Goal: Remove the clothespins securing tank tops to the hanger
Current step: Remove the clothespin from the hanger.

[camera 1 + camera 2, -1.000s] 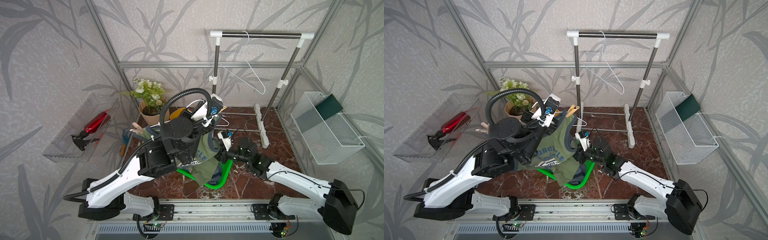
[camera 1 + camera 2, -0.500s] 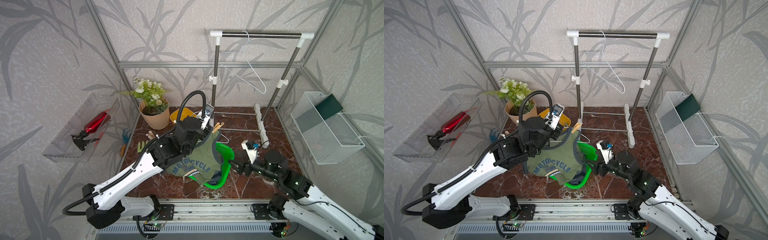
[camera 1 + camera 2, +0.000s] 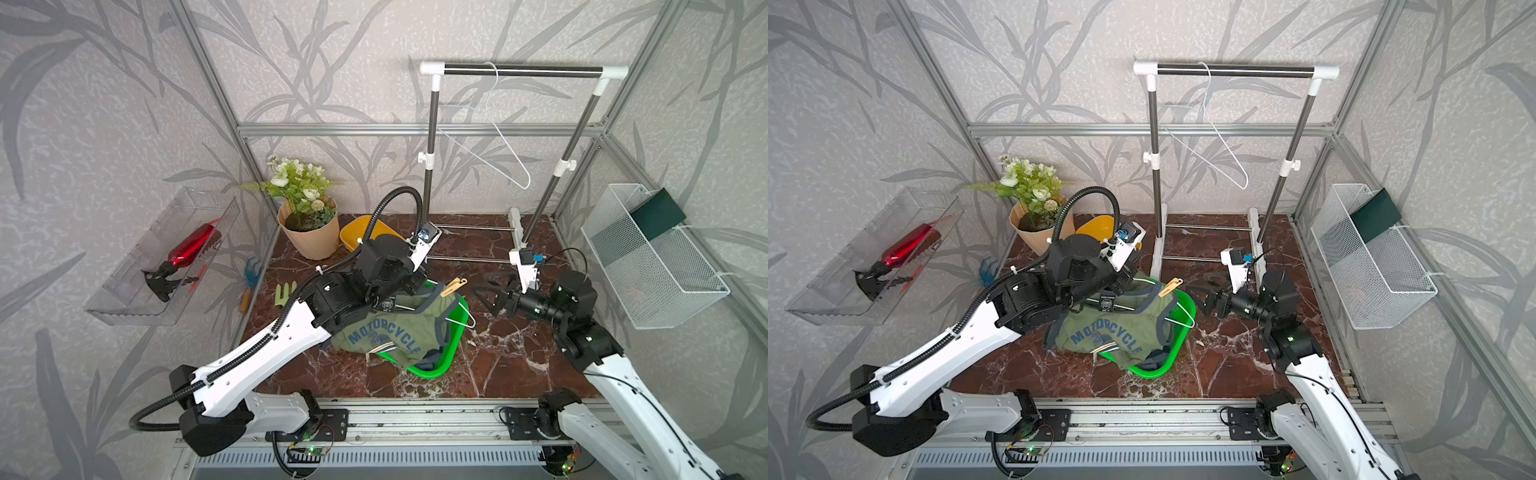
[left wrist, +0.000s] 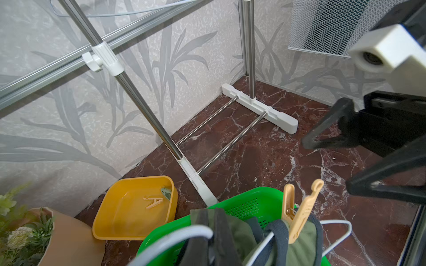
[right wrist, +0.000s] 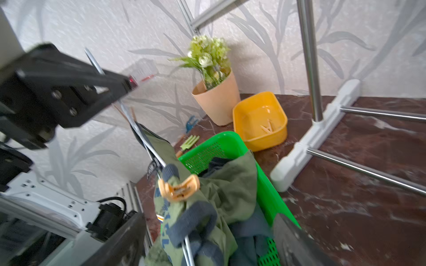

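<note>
Tan clothespin (image 4: 299, 218) near-upright, handles up, clipped on olive tank top (image 3: 395, 332)

Floor: dark red-brown marble-look floor (image 3: 498, 361), polished and glossy, with white veins.
Shirt: olive-green tank top (image 3: 390, 332), soft matt knit cloth with ribbed navy trim.
Clip: tan clothespin (image 4: 297, 207), smooth, faint sheen, looks like moulded plastic.
Hanger: white-coated wire hanger (image 4: 184, 232), smooth coating.
Basket: bright green perforated basket (image 4: 244, 202), glossy plastic.
Tray: yellow rounded tray (image 4: 122, 216), shiny smooth plastic.
Rail: chrome clothes-rail tubes (image 4: 143, 108), mirror-bright metal, on matt white plastic feet (image 4: 260, 106).
Side bin: white wire-mesh basket (image 3: 665, 266), painted metal.
Pot: peach flowerpot (image 3: 311, 243), matt.
Shelf bin: clear plastic bin (image 3: 124, 286), glossy.
Walls: grey leaf-print walls (image 3: 124, 124), matt and rough-textured.
</note>
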Robot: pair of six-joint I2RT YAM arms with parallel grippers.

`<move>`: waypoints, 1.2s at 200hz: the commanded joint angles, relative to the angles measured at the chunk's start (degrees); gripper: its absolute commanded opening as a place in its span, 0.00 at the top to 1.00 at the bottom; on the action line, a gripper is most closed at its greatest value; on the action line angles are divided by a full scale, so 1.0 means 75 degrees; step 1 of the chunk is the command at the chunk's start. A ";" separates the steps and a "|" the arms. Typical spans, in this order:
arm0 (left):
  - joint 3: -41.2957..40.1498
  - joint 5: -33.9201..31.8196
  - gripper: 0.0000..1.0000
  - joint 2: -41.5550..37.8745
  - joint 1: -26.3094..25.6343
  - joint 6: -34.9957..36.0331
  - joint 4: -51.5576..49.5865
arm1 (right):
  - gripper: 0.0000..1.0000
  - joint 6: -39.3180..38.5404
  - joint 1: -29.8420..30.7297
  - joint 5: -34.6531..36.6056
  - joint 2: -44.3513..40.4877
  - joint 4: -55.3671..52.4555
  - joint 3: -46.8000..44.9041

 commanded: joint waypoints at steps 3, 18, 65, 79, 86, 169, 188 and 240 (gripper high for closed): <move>0.0257 0.0263 1.00 -0.0136 0.0108 -0.0202 -0.0039 | 0.11 0.1848 -0.0041 -0.1872 0.0711 0.3212 0.0014; 0.0263 0.0254 1.00 -0.0152 0.0137 -0.0196 -0.0014 | 0.10 0.2403 -0.0024 -0.1975 0.0935 0.3948 -0.0229; 0.0244 0.0480 1.00 -0.0139 0.0184 -0.0269 0.0113 | 0.10 0.1801 0.0285 -0.1714 0.0759 0.3010 -0.0392; 0.0200 0.0573 1.00 -0.0138 0.0184 -0.0336 0.0182 | 0.10 0.1768 0.0368 -0.1644 0.0856 0.2993 -0.0385; 0.0191 0.0616 1.00 -0.0140 0.0184 -0.0370 0.0214 | 0.10 0.1766 0.0405 -0.1618 0.0937 0.3000 -0.0375; 0.0130 0.0659 1.00 -0.0212 0.0192 -0.0413 0.0231 | 0.11 0.1479 0.0869 -0.1357 0.1784 0.3123 -0.0228; 0.0105 0.0653 1.00 -0.0217 0.0196 -0.0407 0.0256 | 0.19 0.1375 0.0979 -0.1250 0.1840 0.3050 -0.0274; 0.0008 0.0584 1.00 -0.0306 0.0199 -0.0378 0.0234 | 0.43 0.1369 0.0979 -0.1002 0.1617 0.3077 -0.0337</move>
